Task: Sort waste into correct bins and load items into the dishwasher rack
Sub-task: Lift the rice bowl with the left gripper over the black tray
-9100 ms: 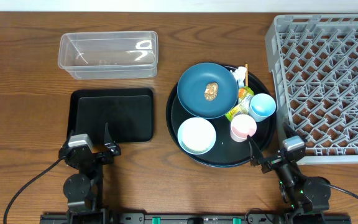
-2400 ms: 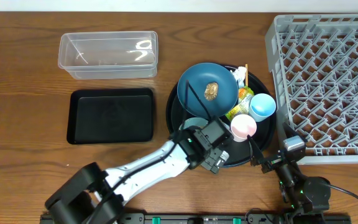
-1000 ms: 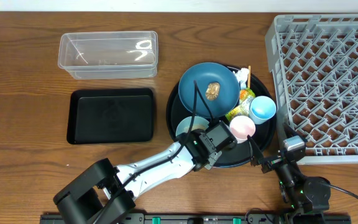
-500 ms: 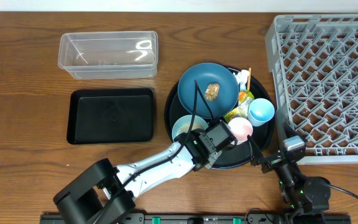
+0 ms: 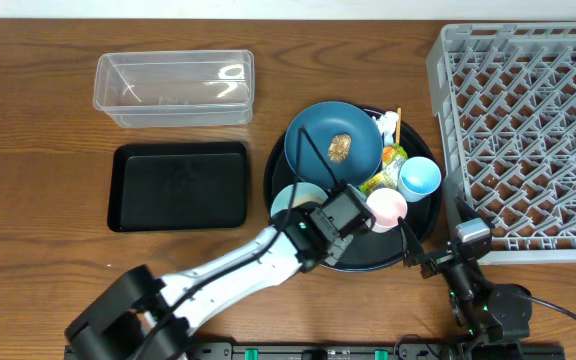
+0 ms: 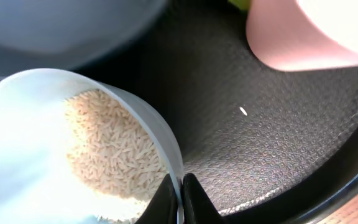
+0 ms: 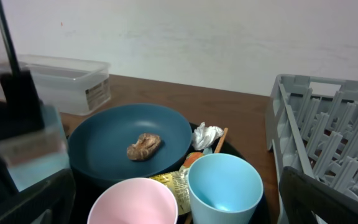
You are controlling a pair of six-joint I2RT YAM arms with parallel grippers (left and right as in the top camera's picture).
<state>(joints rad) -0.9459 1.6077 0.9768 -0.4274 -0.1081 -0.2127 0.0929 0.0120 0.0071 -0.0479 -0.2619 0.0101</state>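
Left gripper (image 6: 180, 198): jaws clenched on the rim of the white bowl (image 6: 17, 155), which holds rice (image 6: 107, 155) and sits on the round black tray (image 6: 260, 149), front-centre of the bench. Advice: lift level, clear the pink cup (image 6: 303, 37), tip only over a bin. Right gripper (image 5: 420, 258): jaws released, at the front-right edge.

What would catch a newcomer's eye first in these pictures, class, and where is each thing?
First, the left gripper pinching the rim of the white bowl of rice grains, at the near side of the round black tray in mid-table. Next, the dark blue plate behind it carrying a small brown food lump, and the grey dishwasher rack filling the table's right side.
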